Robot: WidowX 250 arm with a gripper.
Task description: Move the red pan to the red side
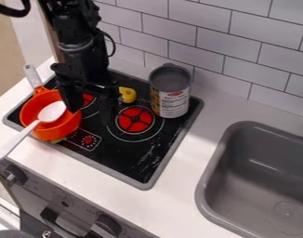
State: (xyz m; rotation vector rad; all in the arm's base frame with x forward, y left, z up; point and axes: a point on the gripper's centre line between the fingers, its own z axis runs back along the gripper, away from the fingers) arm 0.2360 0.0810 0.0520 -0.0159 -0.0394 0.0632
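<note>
Camera view: gripper (92, 109) spread, one finger by the red pan (68, 123)'s rim, contact unclear. Pan sits at the stove (130, 160)'s edge, white spoon (18, 138) slanting over it. Risk: off-centre pinch tips pan; jolt slides spoon out.
</note>
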